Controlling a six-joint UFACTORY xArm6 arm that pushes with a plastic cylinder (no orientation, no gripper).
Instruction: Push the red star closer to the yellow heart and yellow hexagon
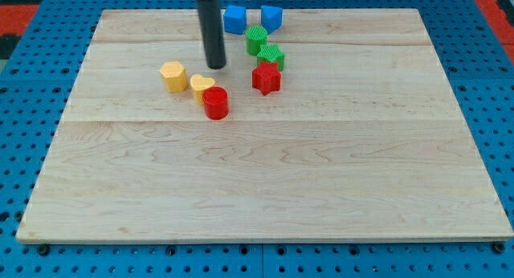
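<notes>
The red star (267, 79) lies on the wooden board, right of centre in the top half. The yellow heart (201, 87) lies to its left, touching a red cylinder (215, 103) at its lower right. The yellow hexagon (173, 75) lies left of the heart. My tip (216, 66) stands on the board above the heart, between the hexagon and the star, touching no block.
A green block (271, 56) sits just above the red star, with a green cylinder (256, 39) above that. Two blue blocks (234, 19) (271, 18) lie near the board's top edge. The board (265, 181) rests on a blue pegboard.
</notes>
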